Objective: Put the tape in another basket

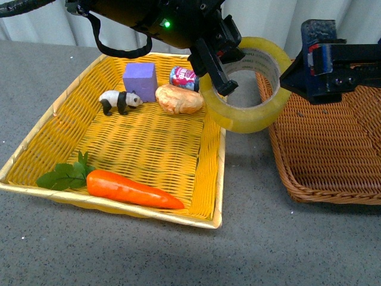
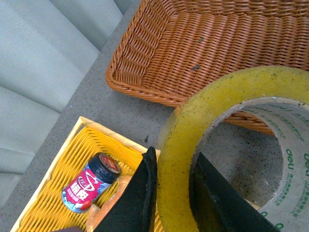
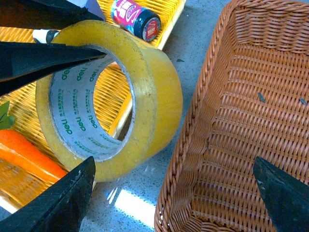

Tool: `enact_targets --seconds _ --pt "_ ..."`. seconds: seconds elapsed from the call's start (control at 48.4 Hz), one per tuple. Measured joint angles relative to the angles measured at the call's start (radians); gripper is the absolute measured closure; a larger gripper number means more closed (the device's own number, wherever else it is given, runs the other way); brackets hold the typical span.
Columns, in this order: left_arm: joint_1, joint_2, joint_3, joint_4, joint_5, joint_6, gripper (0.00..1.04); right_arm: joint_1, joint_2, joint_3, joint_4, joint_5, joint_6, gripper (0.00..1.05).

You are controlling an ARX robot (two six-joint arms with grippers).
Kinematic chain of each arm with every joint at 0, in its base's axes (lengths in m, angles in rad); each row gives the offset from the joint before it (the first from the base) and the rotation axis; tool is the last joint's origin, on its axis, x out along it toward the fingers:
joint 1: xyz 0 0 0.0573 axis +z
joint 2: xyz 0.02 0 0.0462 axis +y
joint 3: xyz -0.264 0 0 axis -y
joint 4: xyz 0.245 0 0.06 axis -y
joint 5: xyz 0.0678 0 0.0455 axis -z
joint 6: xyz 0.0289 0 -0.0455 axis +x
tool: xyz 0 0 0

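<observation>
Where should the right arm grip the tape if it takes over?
Pinch the ring wall: one jaw through the core, one on the outer face. The tape hangs on edge, hole open, and the left gripper clamps its left wall that way. The open right gripper should probably take the free right wall, coming from the basket side.

left arm (image 1: pixel 149 15) — glossy black housing, small green light (image 1: pixel 167 24) lit, angular black brackets at wrist | cable (image 1: pixel 116 49) black, thick, hanging in a loop beneath housing | left fingers (image 2: pixel 130 203) flat, matte black, wedge-shaped | right arm (image 1: pixel 348 65) — boxy black body, dark blue block (image 1: pixel 318 42) on top | right fingers (image 3: pixel 63 198) black, tapered to points
</observation>
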Motion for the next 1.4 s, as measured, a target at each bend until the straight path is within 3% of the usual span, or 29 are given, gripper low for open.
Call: enact_targets --seconds 0.434,0.991,1.074,1.157,1.405 --pt "0.0 0.0 0.0 0.0 0.0 0.0 0.89 0.058 0.178 0.108 0.031 0.009 0.06 0.09" --pt "0.0 0.0 0.0 0.0 0.0 0.0 0.89 0.038 0.225 0.124 0.048 0.076 0.109 0.09" --pt "0.0 0.0 0.0 0.0 0.0 0.0 0.89 0.038 0.225 0.124 0.05 0.075 0.117 0.2" --pt "-0.002 0.0 0.0 0.0 0.0 0.0 0.89 0.04 0.225 0.124 0.052 0.074 0.126 0.38" --pt "-0.007 0.0 0.0 0.0 -0.007 -0.005 0.89 0.045 0.225 0.124 0.053 0.083 0.17 0.72"
